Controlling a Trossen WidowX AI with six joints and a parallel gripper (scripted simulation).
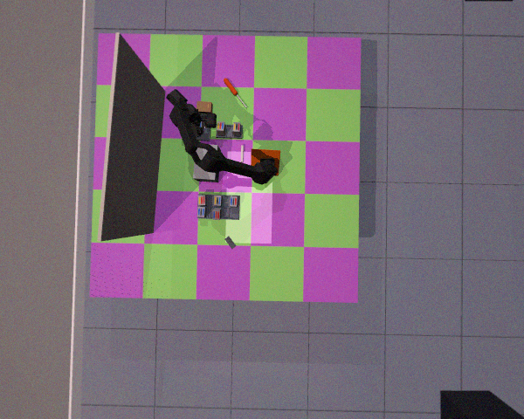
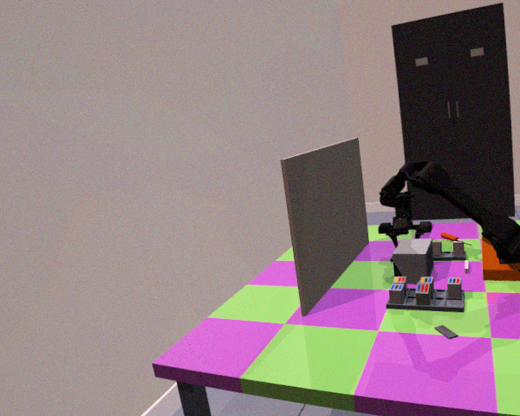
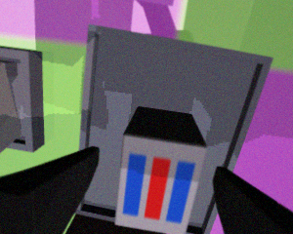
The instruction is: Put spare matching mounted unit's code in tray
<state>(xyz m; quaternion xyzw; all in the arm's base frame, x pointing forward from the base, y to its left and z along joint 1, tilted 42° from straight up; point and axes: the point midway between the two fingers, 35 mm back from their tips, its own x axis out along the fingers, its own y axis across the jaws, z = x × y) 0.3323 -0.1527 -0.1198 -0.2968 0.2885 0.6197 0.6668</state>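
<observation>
One spare, blue-red-blue stripes, sits lower centre on the grey tray. Pincer spread wide, gripping nothing. Looks a small rigid block, probably light; flat sides suit gripping.

Spare: small grey block with a dark top; one face is marked with three vertical bars, blue, red, blue. It is set upright inside the tray, near the tray's lower edge in the wrist view.

Tray: flat grey square with a low raised rim, laid on the tabletop.

Mounted unit: plain grey box, upright on the tabletop; its back is not seen in any view.
</observation>
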